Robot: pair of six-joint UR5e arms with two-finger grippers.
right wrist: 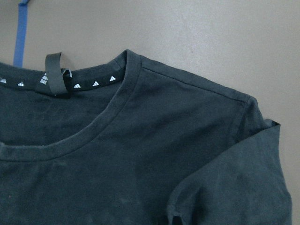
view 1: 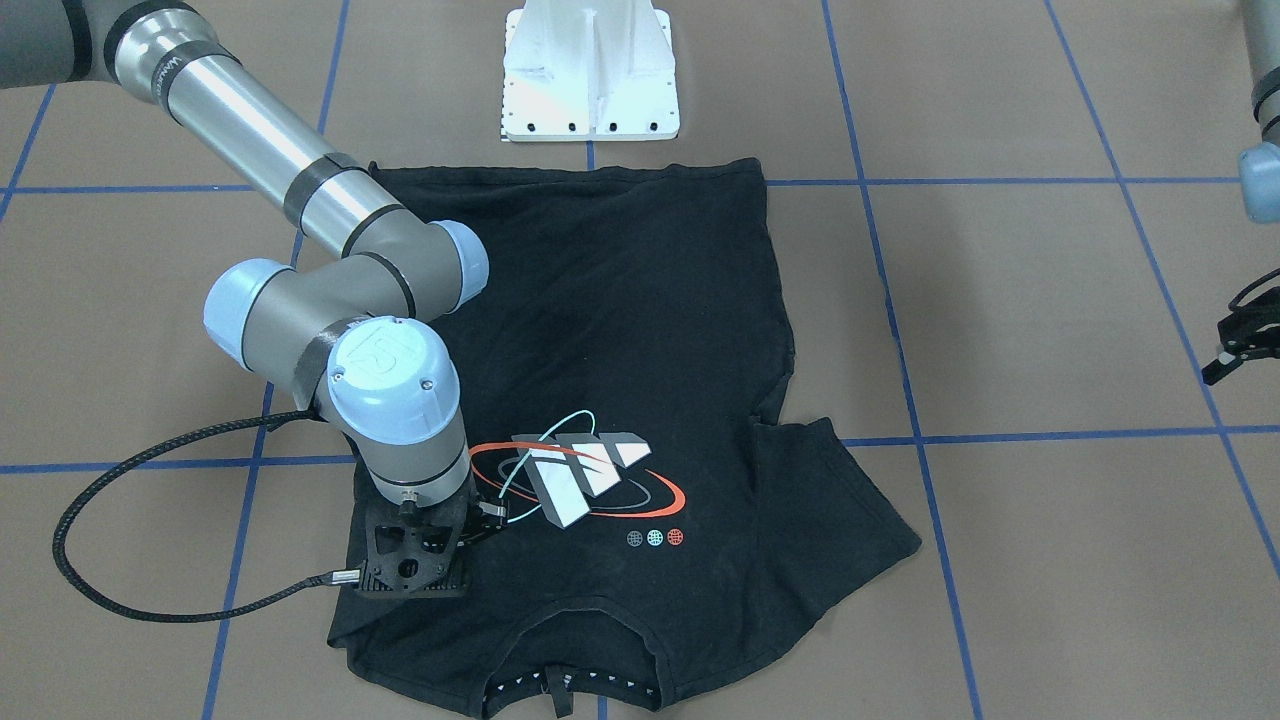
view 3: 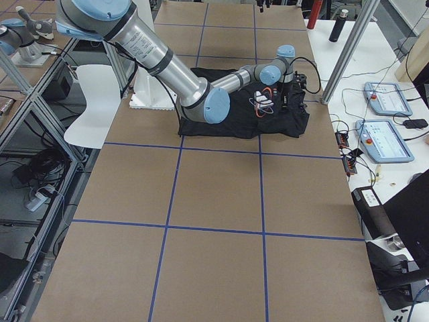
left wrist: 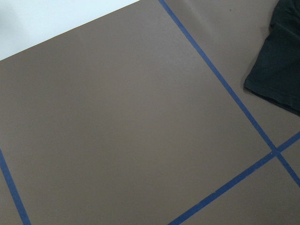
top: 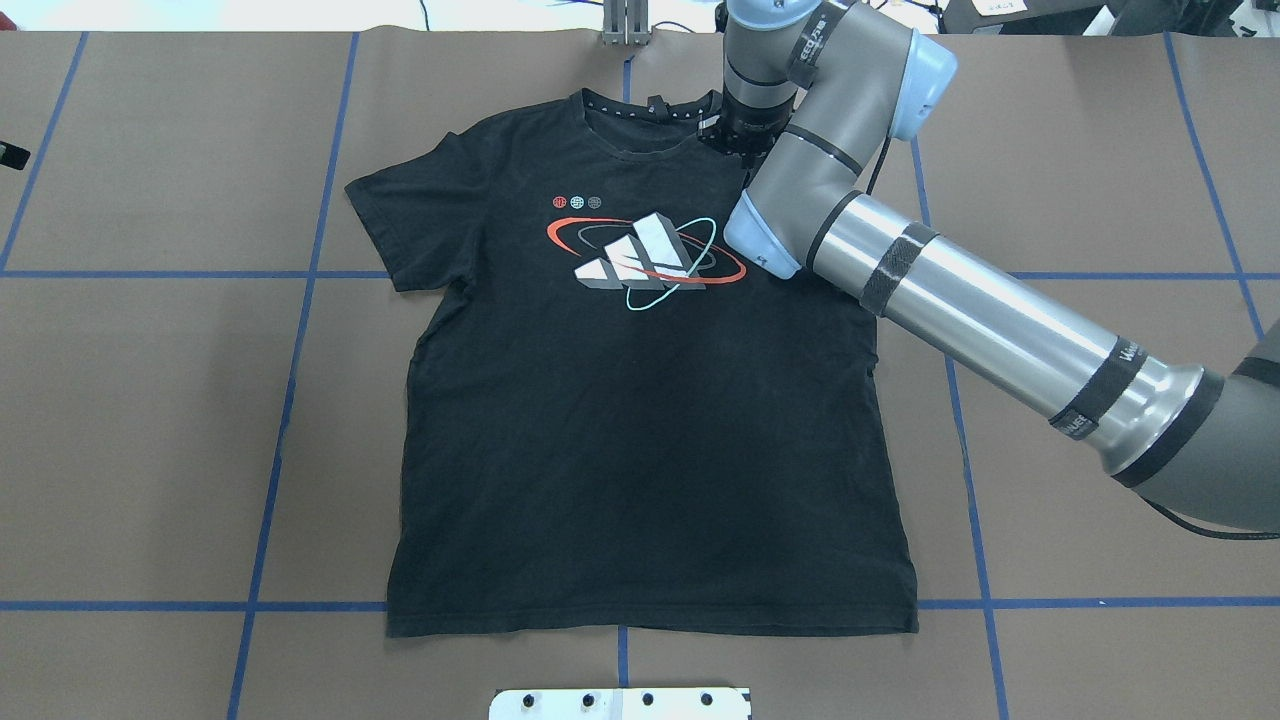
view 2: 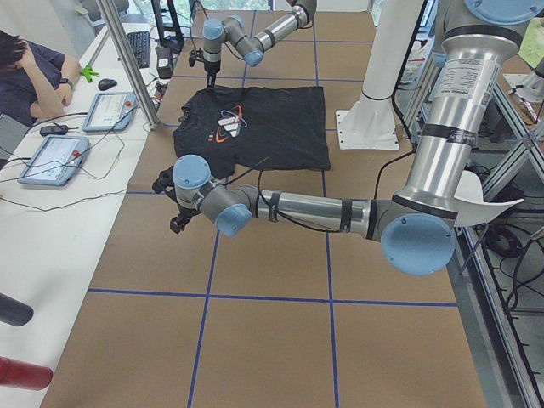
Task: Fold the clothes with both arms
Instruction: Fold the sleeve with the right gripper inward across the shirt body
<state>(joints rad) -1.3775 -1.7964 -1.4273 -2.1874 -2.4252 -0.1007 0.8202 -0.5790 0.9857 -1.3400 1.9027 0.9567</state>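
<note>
The black T-shirt (top: 640, 430) lies flat, print (top: 640, 255) up, collar (right wrist: 70, 145) at the far edge from the robot. Its sleeve (top: 400, 210) on the robot's left is spread out. The other sleeve (right wrist: 234, 187) is creased and partly tucked at the shoulder. My right gripper (view 1: 415, 565) hangs low over that shoulder beside the collar. It is closed, but I cannot tell whether it touches the cloth. My left gripper (view 1: 1245, 335) is off the shirt over bare table, with only the sleeve's hem (left wrist: 281, 61) in its view. Its state is unclear.
The white pedestal base (view 1: 590, 75) stands at the shirt's hem side. Blue tape lines (top: 300, 330) grid the brown table. A person (view 2: 34, 72) sits at a side desk with tablets (view 2: 55, 157). The right forearm (top: 1000, 320) crosses above the shirt's edge.
</note>
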